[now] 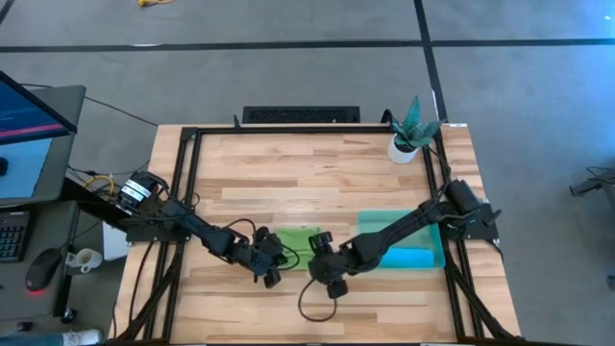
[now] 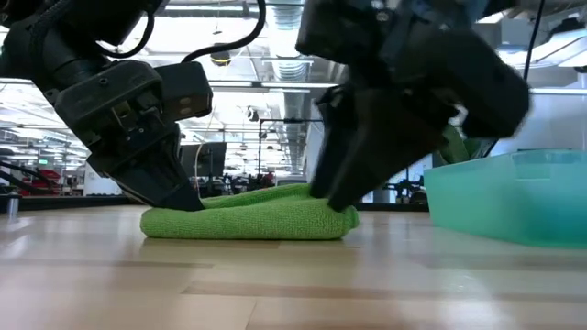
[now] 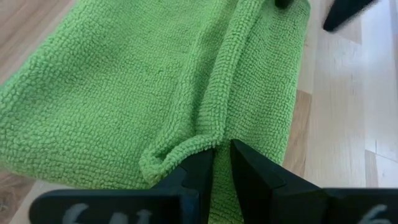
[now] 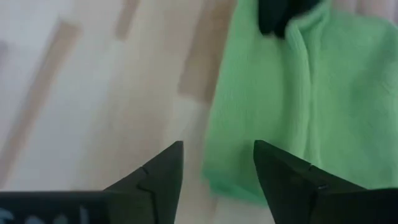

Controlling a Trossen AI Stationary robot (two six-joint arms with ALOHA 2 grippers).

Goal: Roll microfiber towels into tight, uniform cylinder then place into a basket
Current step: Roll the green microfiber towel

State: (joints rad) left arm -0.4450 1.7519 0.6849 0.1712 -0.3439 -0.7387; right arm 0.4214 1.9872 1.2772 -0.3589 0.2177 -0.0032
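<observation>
The lime green towel (image 1: 296,238) lies folded in several layers on the table, between my two grippers; it also shows in the low view (image 2: 252,220). My left gripper (image 1: 273,261) is at its near left end, shut on its hemmed edge (image 3: 211,134). My right gripper (image 1: 319,258) is open at the towel's near right corner (image 4: 233,177), one finger (image 4: 165,171) over bare wood, the other (image 4: 283,171) over the cloth. The sky blue towel (image 1: 415,258) lies inside the teal basket (image 1: 370,223) at the right. My left gripper pinches the green towel's hemmed edge (image 3: 214,142) where it curls up into a small fold, between its two fingertips. The fingers slant down from the table's near left side (image 2: 170,188). The rest of the towel lies slack on the table. My right gripper: I cannot tell whether its finger (image 2: 344,188) touches the towel's right end.
A small white pot with a green plant (image 1: 407,135) stands at the far right corner. The basket's wall (image 2: 514,197) is close to the right of the towel. Bare wooden table (image 1: 288,173) lies toward the far edge. A desk with a monitor stands off the table's left.
</observation>
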